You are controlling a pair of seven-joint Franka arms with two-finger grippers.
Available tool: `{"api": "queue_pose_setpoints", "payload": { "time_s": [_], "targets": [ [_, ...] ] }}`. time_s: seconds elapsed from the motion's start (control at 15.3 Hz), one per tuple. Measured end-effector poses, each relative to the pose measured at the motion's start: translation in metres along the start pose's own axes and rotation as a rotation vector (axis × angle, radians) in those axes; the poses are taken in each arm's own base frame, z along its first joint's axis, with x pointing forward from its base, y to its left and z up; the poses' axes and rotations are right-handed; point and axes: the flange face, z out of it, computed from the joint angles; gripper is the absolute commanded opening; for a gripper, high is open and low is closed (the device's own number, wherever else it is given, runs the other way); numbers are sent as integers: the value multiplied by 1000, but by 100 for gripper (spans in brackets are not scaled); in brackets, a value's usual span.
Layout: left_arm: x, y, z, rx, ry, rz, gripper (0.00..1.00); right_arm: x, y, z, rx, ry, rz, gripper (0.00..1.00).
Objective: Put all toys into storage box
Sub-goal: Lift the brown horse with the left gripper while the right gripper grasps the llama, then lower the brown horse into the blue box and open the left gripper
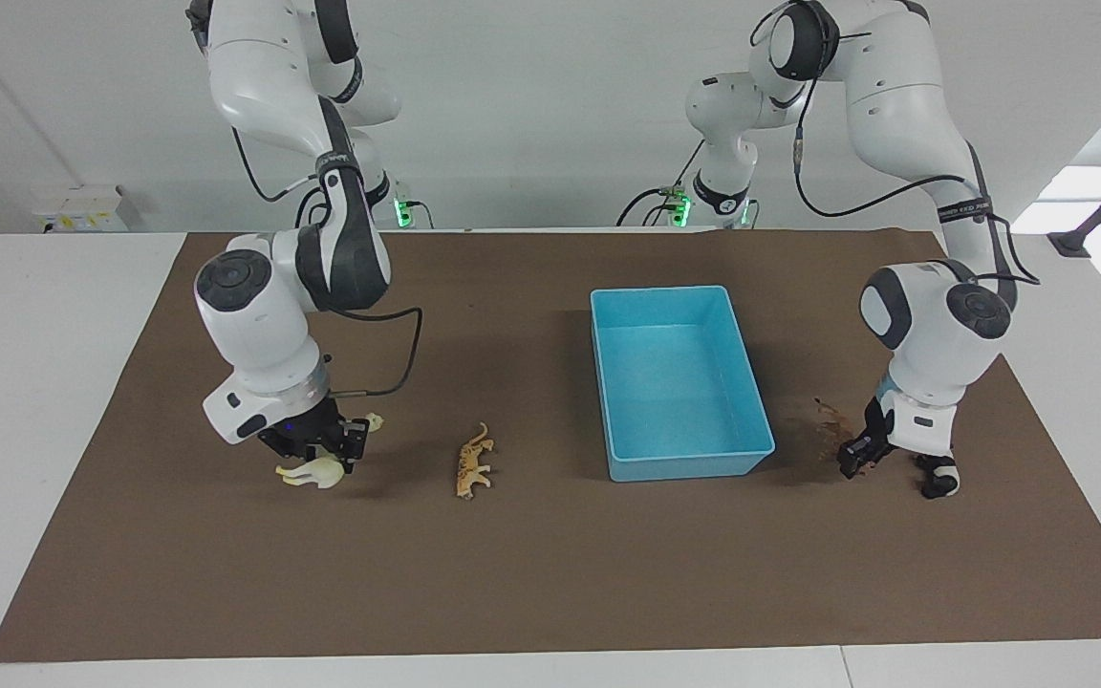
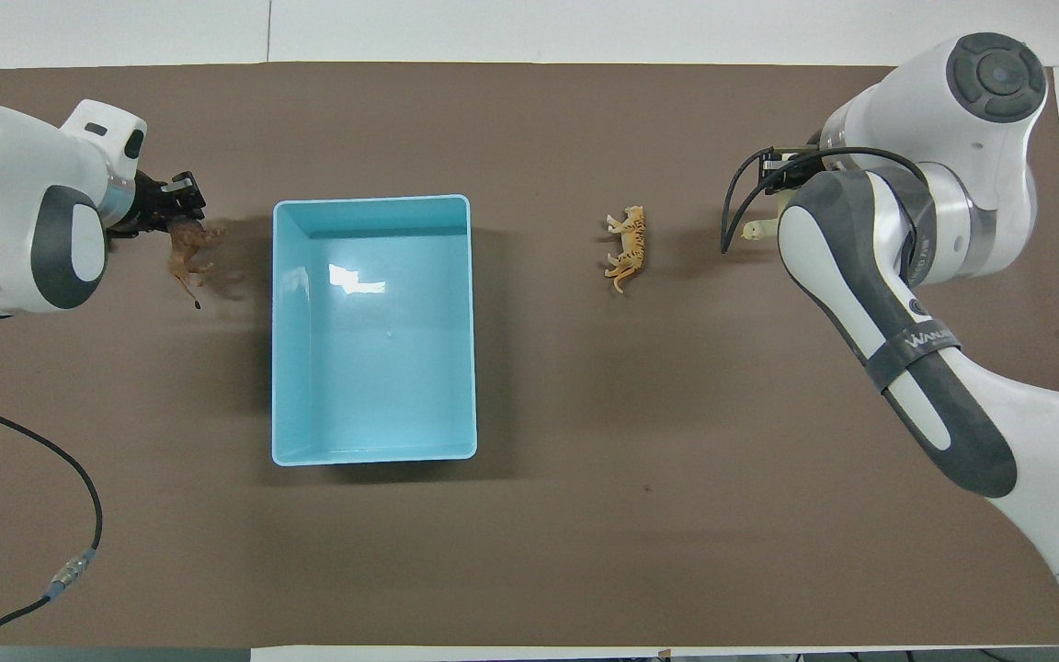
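My right gripper (image 1: pixel 338 451) is clamped on the horse (image 1: pixel 310 472), lifted well clear of the brown mat (image 1: pixel 550 573). My left gripper (image 1: pixel 858 453) is clenched on the lion (image 2: pixel 187 256), which hangs blurred above the mat beside the box (image 1: pixel 684 464). The box sits empty. The cat (image 1: pixel 473 462) lies on the mat between the horse and the box; the panda (image 1: pixel 939 475) stands just beside my left gripper, toward the left arm's end. To do this well, I judge each toy should rise above the rim before crossing, one arm at a time, and drop low inside. The mat covers a white table (image 1: pixel 34 382) before a white wall.
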Motion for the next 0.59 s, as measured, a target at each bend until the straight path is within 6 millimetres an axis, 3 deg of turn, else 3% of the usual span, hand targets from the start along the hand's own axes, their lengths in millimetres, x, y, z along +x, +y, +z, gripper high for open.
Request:
{"api": "queue_pose_setpoints", "payload": {
  "time_s": [0.2,0.39,0.46,0.52,0.59],
  "targets": [
    [0,26,-55,-21,-16,-76,12,-5,-10,-45,1,-14,-16,0],
    [-38,90,-81,-27,-37,-151,14,-18,-28,-83,4,-29,-44,0],
    [-58,118,-79,-25,-49,-160,25,-22,-34,-94,5,-27,-52,0],
    [-79,141,-72,-17,-64,-155,70,-25,-38,-103,6,-26,-58,0],
    [-100,159,-61,-8,-78,-140,100,-28,-41,-108,7,-27,-62,0]
  ]
}}
